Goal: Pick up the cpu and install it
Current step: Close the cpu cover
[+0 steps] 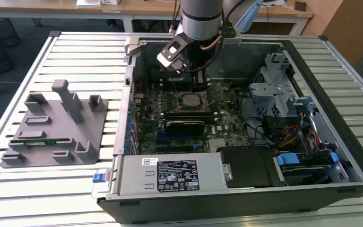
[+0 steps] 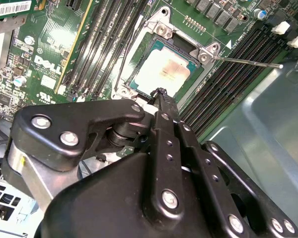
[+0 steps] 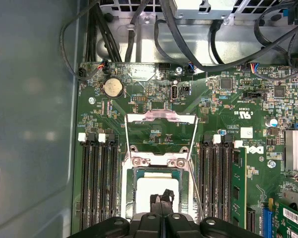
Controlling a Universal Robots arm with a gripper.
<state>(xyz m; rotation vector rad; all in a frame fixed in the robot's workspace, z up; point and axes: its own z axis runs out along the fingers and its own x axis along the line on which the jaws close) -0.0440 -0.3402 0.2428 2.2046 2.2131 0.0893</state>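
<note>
A slatted metal counter (image 1: 74, 52) is backed by wooden desks (image 1: 150, 7); grey floor (image 1: 21, 47) is seen at the exterior view's left.

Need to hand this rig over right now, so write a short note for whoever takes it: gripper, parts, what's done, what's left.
The gripper: fingers shut, holding nothing, tips right over the cpu; I cannot tell whether they touch it.
The cpu: lying flat in the socket on the motherboard.
Done: the cpu has been picked up and set in the socket.
Left: the metal load plate stands open and the lever is unlatched, so the cpu is not clamped down.
</note>
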